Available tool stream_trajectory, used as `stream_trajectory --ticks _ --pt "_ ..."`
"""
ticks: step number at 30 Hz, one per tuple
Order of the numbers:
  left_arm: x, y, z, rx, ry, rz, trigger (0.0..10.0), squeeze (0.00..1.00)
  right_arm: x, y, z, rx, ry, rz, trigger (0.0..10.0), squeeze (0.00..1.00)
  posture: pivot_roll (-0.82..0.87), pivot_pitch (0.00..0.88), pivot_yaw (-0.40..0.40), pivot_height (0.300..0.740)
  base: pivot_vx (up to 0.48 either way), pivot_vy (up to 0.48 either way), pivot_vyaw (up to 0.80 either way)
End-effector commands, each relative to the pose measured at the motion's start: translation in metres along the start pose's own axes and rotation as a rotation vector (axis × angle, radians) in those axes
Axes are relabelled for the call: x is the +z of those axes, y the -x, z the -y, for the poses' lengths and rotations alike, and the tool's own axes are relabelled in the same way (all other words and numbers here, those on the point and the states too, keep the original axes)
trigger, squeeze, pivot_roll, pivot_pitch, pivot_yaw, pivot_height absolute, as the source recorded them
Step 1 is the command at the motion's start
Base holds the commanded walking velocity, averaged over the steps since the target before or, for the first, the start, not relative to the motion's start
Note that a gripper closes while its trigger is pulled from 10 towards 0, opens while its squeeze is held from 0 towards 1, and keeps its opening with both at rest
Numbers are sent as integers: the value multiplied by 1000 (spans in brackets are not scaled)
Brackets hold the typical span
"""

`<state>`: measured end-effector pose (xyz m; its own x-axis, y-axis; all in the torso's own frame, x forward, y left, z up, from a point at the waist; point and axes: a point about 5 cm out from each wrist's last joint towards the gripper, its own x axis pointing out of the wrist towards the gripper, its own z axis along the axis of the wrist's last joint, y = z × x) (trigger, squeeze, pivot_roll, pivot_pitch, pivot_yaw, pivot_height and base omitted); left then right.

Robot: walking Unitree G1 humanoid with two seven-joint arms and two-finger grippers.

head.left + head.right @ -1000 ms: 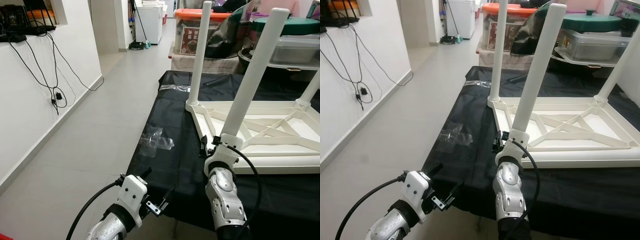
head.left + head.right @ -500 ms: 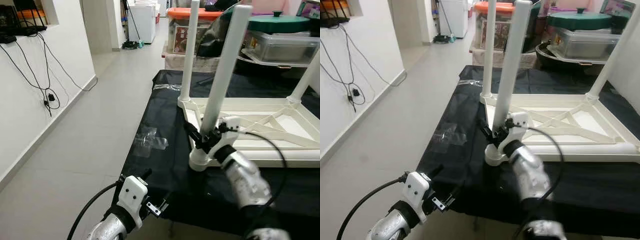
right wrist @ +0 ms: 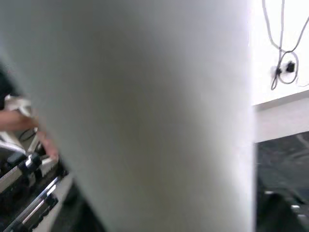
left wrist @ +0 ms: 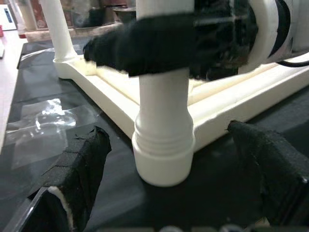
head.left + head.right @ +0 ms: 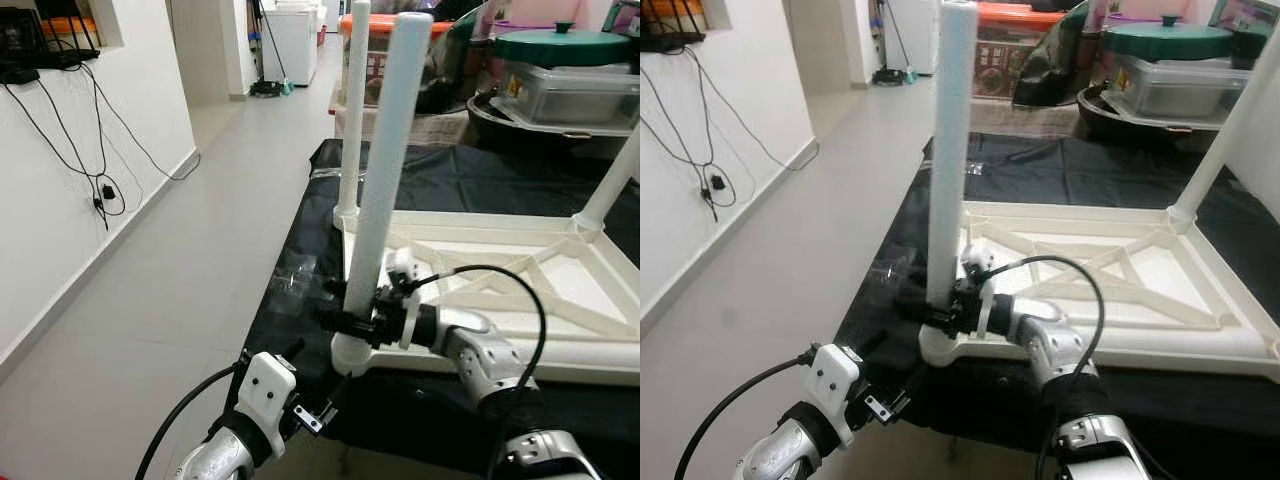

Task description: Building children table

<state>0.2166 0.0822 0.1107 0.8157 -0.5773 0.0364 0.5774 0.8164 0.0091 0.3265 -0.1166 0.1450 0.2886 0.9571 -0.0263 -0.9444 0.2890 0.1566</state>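
At the desk's [image 5: 300, 240] near left corner, our left tool [image 4: 169, 193] hovers empty with fingers spread wide, facing the white table leg [image 5: 385, 160] that our right tool [image 5: 345, 322] clamps just above its threaded base. The upturned children's table [image 5: 480, 290] lies beside it on the black cover. We judge the leg light, stiff and smooth, best gripped low; its joint is visible below the clamp.
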Motion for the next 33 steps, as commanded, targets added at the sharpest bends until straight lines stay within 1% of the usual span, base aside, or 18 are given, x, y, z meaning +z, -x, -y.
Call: stream_trajectory --ticks 1,3,4,5,8,11,12,13,14,16,18,20,21,23,24,26,31,33 --pt "-1 0 0 -2 -7 -7 10000 0 -11 -5 -4 11 8 -49 0 0 64 0 -37 740 0 0 0" --pt "-1 0 0 -2 -7 -7 10000 0 -11 -5 -4 11 8 -49 0 0 64 0 -37 740 0 0 0" --pt "-1 0 0 -1 -6 -7 10000 0 -13 -4 -3 -29 13 -45 0 0 55 0 -42 740 0 0 0" --pt "-1 0 0 0 -4 -7 10000 0 -11 -3 5 -169 21 2 0 0 43 0 -37 740 0 0 0" --pt "-1 0 0 0 -3 -7 10000 0 -10 -3 7 -203 21 15 0 0 43 0 -37 740 0 0 0" --pt "-1 1 0 -2 0 -8 10000 0 1 3 25 -579 18 137 0 0 41 0 -30 740 0 0 0" --pt "-1 1 0 -2 0 -8 10000 0 1 3 25 -579 18 137 0 0 41 0 -30 740 0 0 0" --pt "-1 1 0 -3 0 -9 10000 0 2 7 29 -722 25 158 0 0 38 0 -27 740 0 0 0" --pt "-1 1 0 -3 0 -9 10000 0 2 7 29 -722 25 158 0 0 38 0 -27 740 0 0 0" --pt "-2 1 -1 -5 1 -11 10000 0 -2 23 34 -1108 12 190 0 0 32 0 -25 740 0 0 0" --pt "-2 1 -1 -5 1 -11 10000 0 -2 23 34 -1108 12 190 0 0 32 0 -25 740 0 0 0" --pt "-2 1 -2 -6 3 -12 10000 0 -9 35 26 -1406 -15 195 0 0 31 0 -22 740 0 0 0" --pt "-2 1 -2 -6 3 -12 10000 0 -9 35 26 -1406 -15 195 0 0 31 0 -22 740 0 0 0" --pt "-2 0 -2 -6 2 -13 10000 0 -16 35 15 -1585 -87 209 0 0 36 0 -23 740 0 0 0" --pt "-2 0 -2 -6 2 -13 10000 0 -16 35 15 -1585 -87 209 0 0 36 0 -23 740 0 0 0" --pt "-2 0 -2 -5 1 -13 10000 0 -22 32 8 -1666 -163 221 0 0 37 0 -27 740 0 0 0" --pt "-2 0 -2 -4 1 -13 10000 0 -24 27 6 -1656 -198 228 0 0 34 0 -27 740 0 0 0" --pt "-2 0 -2 -3 1 -12 10000 0 -24 22 7 -1635 -211 239 314 0 31 0 -31 740 0 0 0"
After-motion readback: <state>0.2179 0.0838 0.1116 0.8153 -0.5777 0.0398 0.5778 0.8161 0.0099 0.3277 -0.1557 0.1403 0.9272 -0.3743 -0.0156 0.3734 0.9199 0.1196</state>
